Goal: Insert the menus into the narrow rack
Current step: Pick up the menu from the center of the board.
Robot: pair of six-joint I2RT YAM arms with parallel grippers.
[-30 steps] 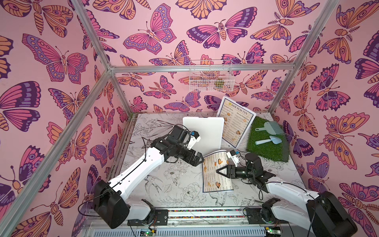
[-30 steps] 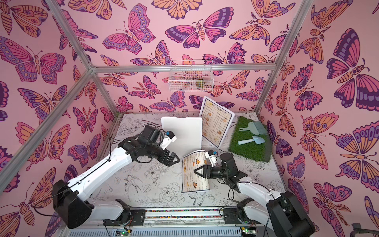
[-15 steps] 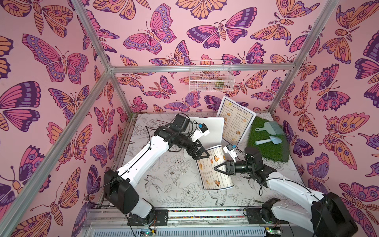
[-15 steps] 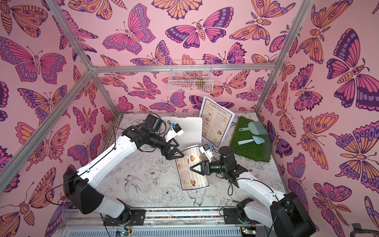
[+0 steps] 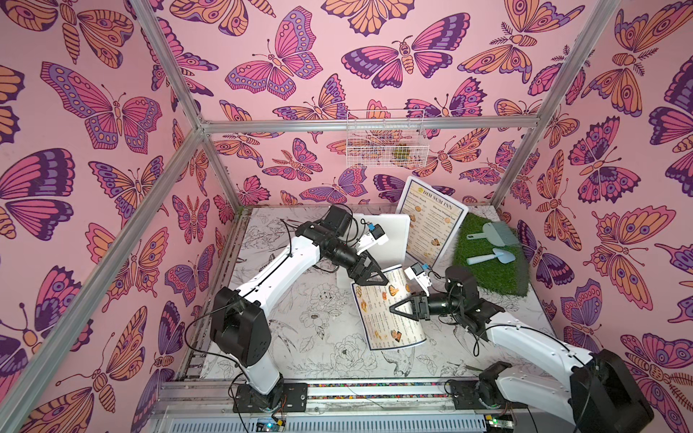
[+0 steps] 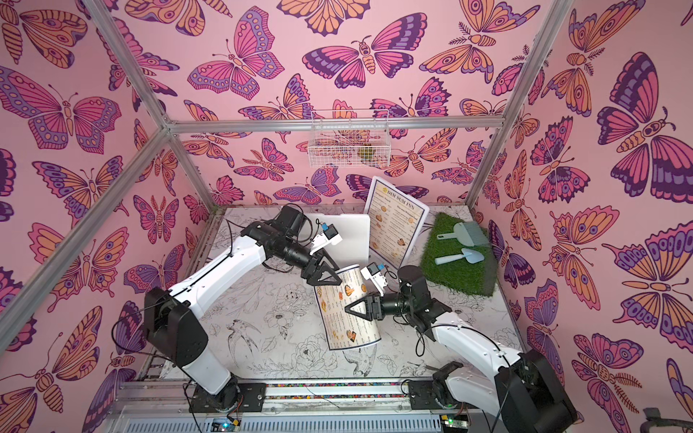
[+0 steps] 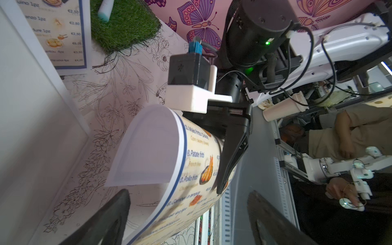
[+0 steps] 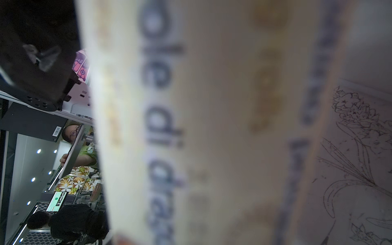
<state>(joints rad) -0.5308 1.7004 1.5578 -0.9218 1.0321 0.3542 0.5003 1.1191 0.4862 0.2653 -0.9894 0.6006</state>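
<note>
One menu (image 5: 378,318) hangs curled above the table, printed side up, and my right gripper (image 5: 392,308) is shut on its right edge. In the right wrist view this menu (image 8: 212,127) is a blur that covers the middle of the picture. My left gripper (image 5: 375,279) stands open at the menu's curled far end. In the left wrist view the sheet's edge (image 7: 191,165) passes between the spread fingers. A second menu (image 5: 431,221) stands leaning at the back. The narrow rack (image 5: 386,140), of white wire, hangs on the back wall above both arms.
A white board (image 5: 393,240) stands behind the left gripper, beside the leaning menu. A green grass mat (image 5: 491,270) at the back right carries a pale blue brush (image 5: 495,232) and a small shovel (image 5: 495,256). The table (image 5: 300,337) has a flower-drawing cover.
The left arm swung right, from beside the white board to the menu's far end, and its jaws narrowed a little. The right gripper carried the menu up and leftwards, curling it.
</note>
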